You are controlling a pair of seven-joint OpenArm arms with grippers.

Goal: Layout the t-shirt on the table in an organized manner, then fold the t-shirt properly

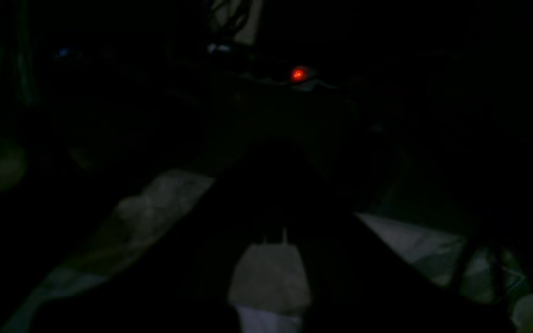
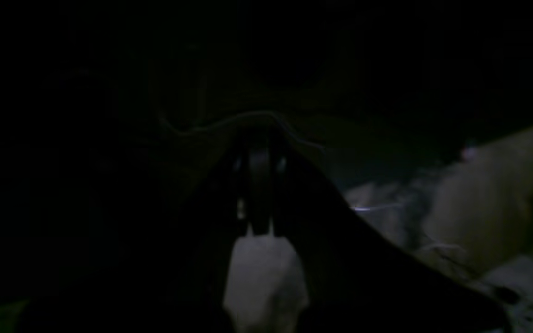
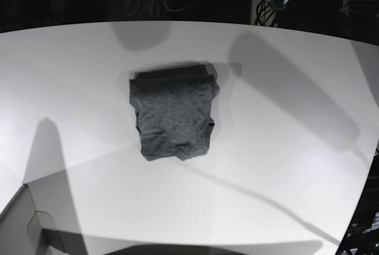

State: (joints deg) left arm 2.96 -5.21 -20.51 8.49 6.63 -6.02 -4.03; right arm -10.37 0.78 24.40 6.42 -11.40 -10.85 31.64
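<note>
Dark charcoal heather-grey knit t-shirt [image 3: 173, 118] lies folded in a compact block mid-way across the smooth white table [image 3: 296, 166], far from both grippers | fingers pressed together, holding nothing | soft, light, limp cloth; best pinched at outer corners.

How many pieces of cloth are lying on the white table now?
1. The t-shirt, already folded into a compact bundle, lies near the middle of the table, slightly toward its far edge. None other shows; the wrist views are too dark to tell.
</note>
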